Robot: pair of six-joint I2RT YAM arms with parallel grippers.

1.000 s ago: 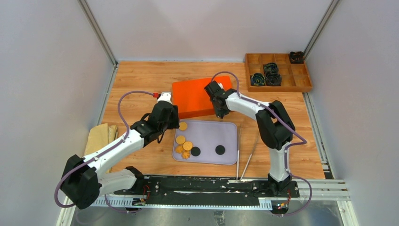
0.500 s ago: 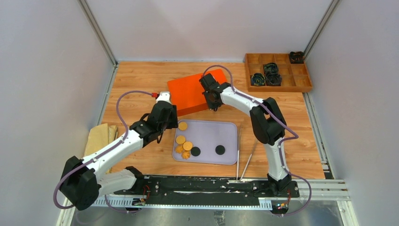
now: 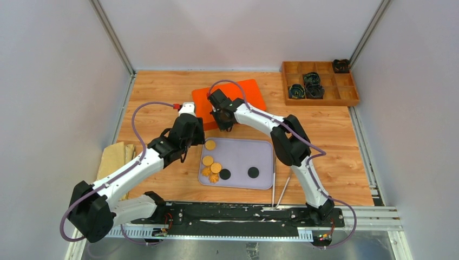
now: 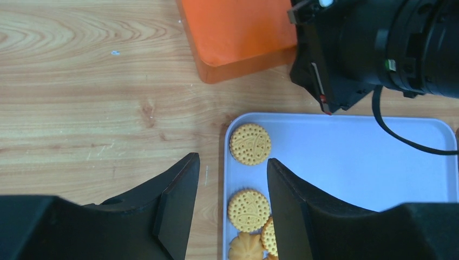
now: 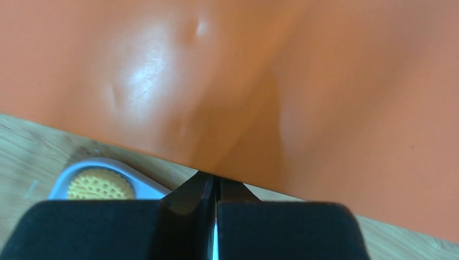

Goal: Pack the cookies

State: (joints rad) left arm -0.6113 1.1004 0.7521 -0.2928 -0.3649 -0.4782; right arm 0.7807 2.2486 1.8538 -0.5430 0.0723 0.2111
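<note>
Wood table (image 3: 157,92): lavender tray (image 3: 243,149) holds cookies (image 3: 208,161); left gripper (image 4: 231,160) apart; right gripper (image 5: 214,184) together at orange box (image 3: 251,92).

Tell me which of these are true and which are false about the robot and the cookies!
1. The cookies lie on a lavender tray. True.
2. Two black cookies are among them. True.
3. The left tool grips a cookie. False: it hangs open over the tray's left edge, holding nothing.
4. The right tool is wide open. False: it is shut, at the near edge of the orange box.
</note>
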